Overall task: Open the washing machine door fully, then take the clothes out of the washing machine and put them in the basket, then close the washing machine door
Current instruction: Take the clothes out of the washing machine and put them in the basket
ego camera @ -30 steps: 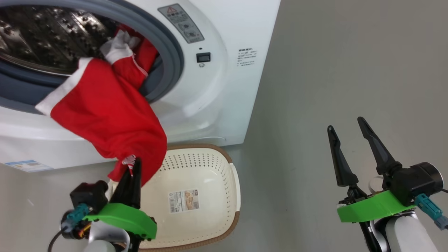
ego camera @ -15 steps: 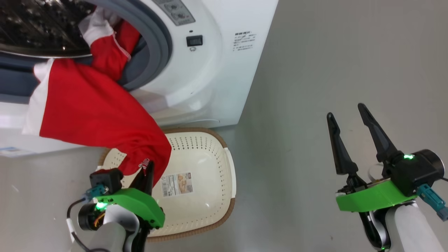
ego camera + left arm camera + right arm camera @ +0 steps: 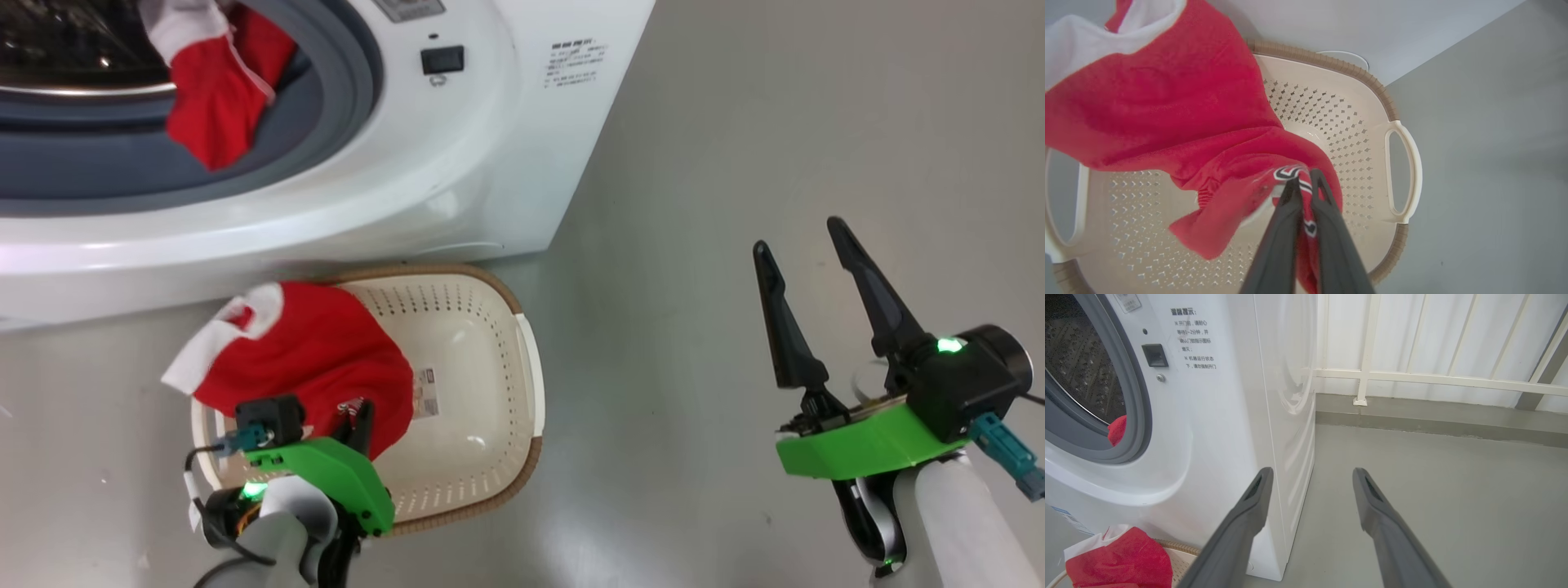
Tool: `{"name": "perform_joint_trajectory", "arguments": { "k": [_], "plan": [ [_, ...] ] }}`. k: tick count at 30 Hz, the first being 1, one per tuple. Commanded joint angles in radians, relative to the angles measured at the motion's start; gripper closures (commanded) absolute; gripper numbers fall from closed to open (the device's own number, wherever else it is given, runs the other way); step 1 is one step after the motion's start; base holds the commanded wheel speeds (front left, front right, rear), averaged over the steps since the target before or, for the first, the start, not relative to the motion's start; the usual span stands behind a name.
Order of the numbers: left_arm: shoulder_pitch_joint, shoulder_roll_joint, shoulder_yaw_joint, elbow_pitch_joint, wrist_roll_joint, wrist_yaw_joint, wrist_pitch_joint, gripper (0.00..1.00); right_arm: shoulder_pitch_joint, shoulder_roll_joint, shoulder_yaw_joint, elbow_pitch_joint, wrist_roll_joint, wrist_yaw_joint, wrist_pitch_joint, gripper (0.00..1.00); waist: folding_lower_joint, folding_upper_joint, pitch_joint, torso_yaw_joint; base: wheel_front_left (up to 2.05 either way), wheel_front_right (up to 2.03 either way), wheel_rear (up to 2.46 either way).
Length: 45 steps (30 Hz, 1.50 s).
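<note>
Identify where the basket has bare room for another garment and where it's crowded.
Free: basket floor between the red garment and the right handle. Crowded: the other half, where the left gripper pinches the draped garment.

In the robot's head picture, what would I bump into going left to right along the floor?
Red cloth → basket → right gripper.

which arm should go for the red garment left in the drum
Probably left, once it lets go: the right pincer is open and empty but farther from the drum; the left pincer is shut on a garment over the basket.
</note>
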Motion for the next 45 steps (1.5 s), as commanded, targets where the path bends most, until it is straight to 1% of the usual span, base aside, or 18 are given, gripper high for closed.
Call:
{"name": "perform_joint_trajectory", "arguments": {
  "k": [1, 4, 11, 12, 13, 14, 18, 23, 25, 29, 32, 39, 45],
  "plan": [
    [-0.026, 0.016, 0.005, 0.02, -0.02, 0.005, -0.018, 1.0, -0.021, -0.004, 0.025, -0.027, 0.001, 0.003, -0.006, 0.0, 0.0, 0.0, 0.034, -0.011, 0.0, 0.0, 0.0],
    [-0.07, 0.016, -0.029, 0.073, -0.057, 0.007, -0.033, 1.0, -0.04, -0.004, 0.036, -0.027, 0.005, 0.003, -0.006, 0.0, 0.0, 0.0, 0.067, -0.022, 0.0, 0.0, 0.0],
    [-0.127, 0.016, -0.069, 0.127, -0.104, 0.009, -0.051, 1.0, -0.056, -0.004, 0.044, -0.02, 0.012, 0.003, -0.006, 0.0, 0.0, 0.0, 0.096, -0.039, 0.0, 0.0, 0.0],
    [-0.136, 0.016, -0.071, 0.135, -0.112, 0.011, -0.055, 0.82, -0.058, -0.004, 0.046, -0.019, 0.013, 0.003, -0.006, 0.0, 0.0, 0.0, 0.099, -0.041, 0.0, 0.0, 0.0],
    [-0.146, 0.016, -0.076, 0.143, -0.114, 0.015, -0.059, 0.08, -0.059, -0.004, 0.047, -0.018, 0.014, 0.003, -0.006, 0.0, 0.0, 0.0, 0.101, -0.043, 0.0, 0.0, 0.0],
    [-0.154, 0.016, -0.081, 0.152, -0.114, 0.019, -0.063, 0.0, -0.061, -0.004, 0.047, -0.017, 0.015, 0.003, -0.006, 0.0, 0.0, 0.0, 0.103, -0.045, 0.0, 0.0, 0.0],
    [-0.179, 0.016, -0.091, 0.174, -0.114, 0.026, -0.078, 0.0, -0.065, -0.004, 0.038, -0.011, 0.016, 0.003, -0.006, 0.0, 0.0, 0.0, 0.1, -0.048, 0.0, 0.0, 0.0],
    [-0.185, 0.019, -0.084, 0.159, -0.098, 0.023, -0.09, 0.0, -0.06, -0.004, 0.021, -0.004, 0.011, 0.003, -0.006, 0.0, 0.0, 0.0, 0.071, -0.038, 0.0, 0.0, 0.0],
    [-0.179, 0.03, -0.06, 0.099, -0.087, 0.026, -0.091, 0.0, -0.055, -0.004, 0.01, -0.001, 0.008, 0.003, -0.006, 0.0, 0.0, 0.0, 0.056, -0.029, 0.0, 0.0, 0.0],
    [-0.117, 0.047, 0.007, -0.051, -0.035, 0.06, -0.091, 0.0, -0.047, -0.004, -0.012, 0.013, 0.001, 0.003, -0.006, 0.0, 0.0, 0.0, 0.016, -0.008, 0.0, 0.0, 0.0],
    [-0.062, 0.053, 0.052, -0.167, 0.023, 0.077, -0.091, 0.0, -0.044, -0.004, -0.014, 0.019, -0.007, 0.003, -0.006, 0.0, 0.0, 0.0, -0.015, 0.009, 0.0, 0.0, 0.0],
    [0.06, 0.043, 0.13, -0.4, 0.143, 0.073, -0.091, 0.0, -0.026, -0.004, -0.023, 0.033, -0.03, 0.003, -0.006, 0.0, 0.0, 0.0, -0.088, 0.041, 0.0, 0.0, 0.0],
    [0.156, 0.033, 0.195, -0.575, 0.217, 0.065, -0.091, 0.0, -0.01, -0.004, -0.048, 0.035, -0.047, 0.003, -0.006, 0.0, 0.0, 0.0, -0.15, 0.054, 0.0, 0.0, 0.0]
  ]
}}
